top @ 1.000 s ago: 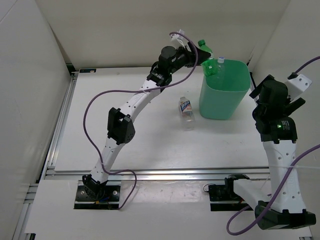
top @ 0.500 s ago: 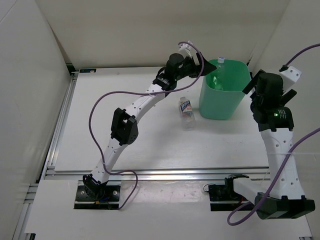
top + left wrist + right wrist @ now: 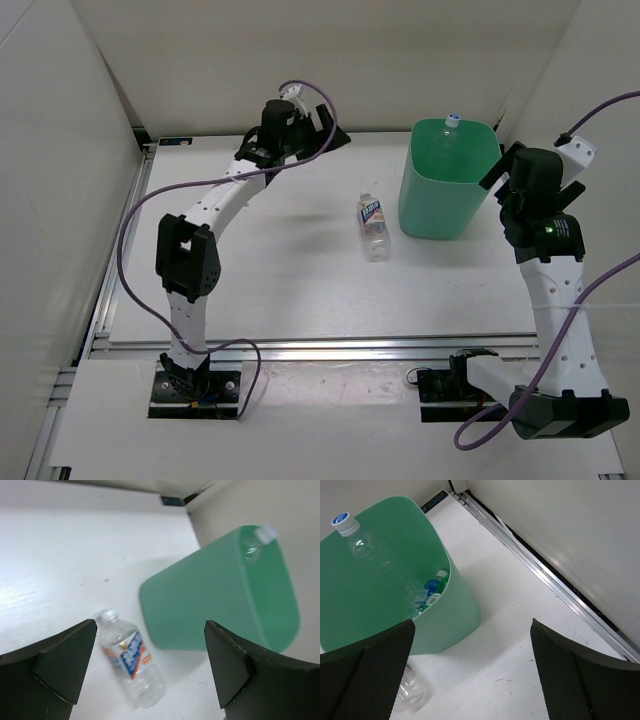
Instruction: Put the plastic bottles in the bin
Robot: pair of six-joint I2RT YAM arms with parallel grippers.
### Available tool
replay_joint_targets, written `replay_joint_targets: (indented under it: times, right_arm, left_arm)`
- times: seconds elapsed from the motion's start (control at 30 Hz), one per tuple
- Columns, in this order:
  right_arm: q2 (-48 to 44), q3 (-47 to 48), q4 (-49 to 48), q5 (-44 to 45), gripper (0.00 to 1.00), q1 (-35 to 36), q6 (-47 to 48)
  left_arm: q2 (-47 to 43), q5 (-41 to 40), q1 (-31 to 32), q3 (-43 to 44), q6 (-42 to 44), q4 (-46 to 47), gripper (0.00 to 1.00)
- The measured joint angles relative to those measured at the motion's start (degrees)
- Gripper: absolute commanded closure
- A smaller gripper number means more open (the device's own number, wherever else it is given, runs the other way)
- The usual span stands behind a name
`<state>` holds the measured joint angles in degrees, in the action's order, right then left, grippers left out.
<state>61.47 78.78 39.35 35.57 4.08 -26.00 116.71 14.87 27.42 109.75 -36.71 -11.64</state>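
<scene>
The mint-green bin stands at the table's back right. A clear bottle with a white cap leans upright inside it, also seen in the right wrist view. Lower in the bin lies a bottle with a green cap. One clear bottle with a blue label lies on the table left of the bin, below my left gripper. That gripper is open and empty, up at the back. My right gripper hangs open and empty beside the bin's right wall.
An aluminium rail runs along the right wall close to the bin. Another rail borders the table's near edge. White enclosure walls close in the left, back and right sides.
My left gripper opened over the bin and the green bottle dropped in. The left arm then swung back left, away from the bin. The right arm shifted only slightly.
</scene>
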Motion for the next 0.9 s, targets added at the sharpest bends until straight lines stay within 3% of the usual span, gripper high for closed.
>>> replay_joint_targets:
  times: [0.13, 0.4, 0.6, 0.9]
  right_arm:
    - [-1.11, -1.81, -0.04, -1.38, 0.0, -0.33, -0.66]
    - [-2.54, -3.43, -0.2, -2.95, 0.0, -0.33, -0.98]
    - [-3.58, -4.87, -0.11, -3.17, 0.0, -0.33, -0.17]
    - [-4.11, -7.26, -0.42, -3.45, 0.0, -0.98, 1.29]
  left_arm:
    - [1.81, 2.64, -2.14, -3.06, -0.66, -1.01, 0.0]
    - [16.22, 10.67, -0.26, 0.66, -3.41, -5.2, 0.0]
    - [18.03, 12.33, 2.38, 0.94, -3.37, -9.18, 0.0]
    - [24.46, 15.74, 5.01, 10.71, -3.8, -10.32, 0.0]
